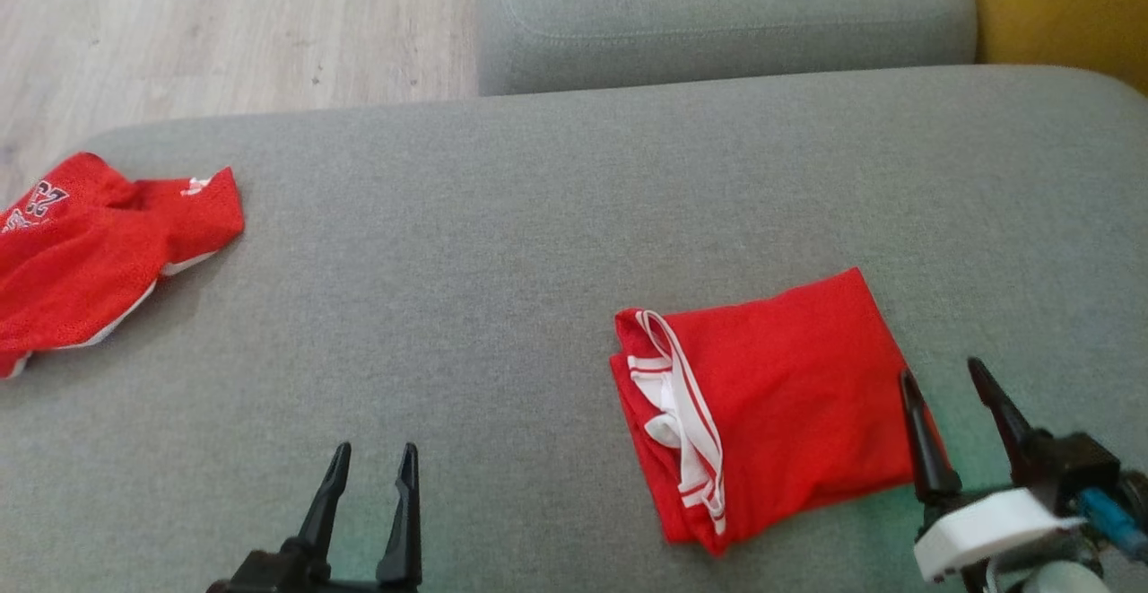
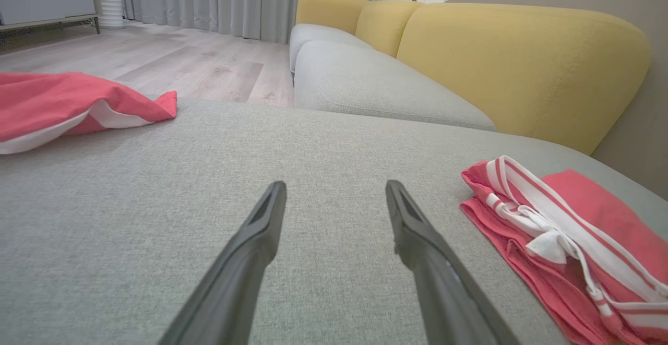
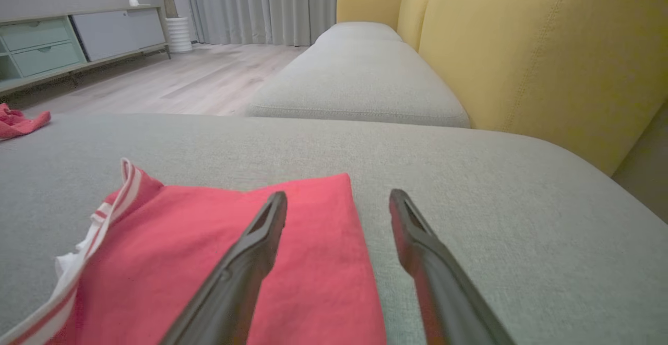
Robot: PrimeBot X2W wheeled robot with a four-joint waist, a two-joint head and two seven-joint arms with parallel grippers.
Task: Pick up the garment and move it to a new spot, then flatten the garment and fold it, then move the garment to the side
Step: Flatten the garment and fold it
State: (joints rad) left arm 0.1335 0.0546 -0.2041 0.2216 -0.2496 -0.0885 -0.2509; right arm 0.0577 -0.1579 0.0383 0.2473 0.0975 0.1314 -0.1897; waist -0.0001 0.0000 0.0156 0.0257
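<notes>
Lying folded at the near right of the grey cushion (image 1: 538, 216), the garment (image 1: 780, 405) seems already set aside, so the right gripper (image 1: 940, 369) gapes wide over its right edge, empty; the left gripper (image 1: 377, 447), equally wide, hovers to its left.

Black two-fingered grippers
The left gripper (image 1: 377, 449) and right gripper (image 1: 940, 369) each have long, tapering black fingers (image 1: 924, 440); the right one carries a white rounded collar (image 1: 982, 530) and a blue cable (image 1: 1108, 517).
</notes>
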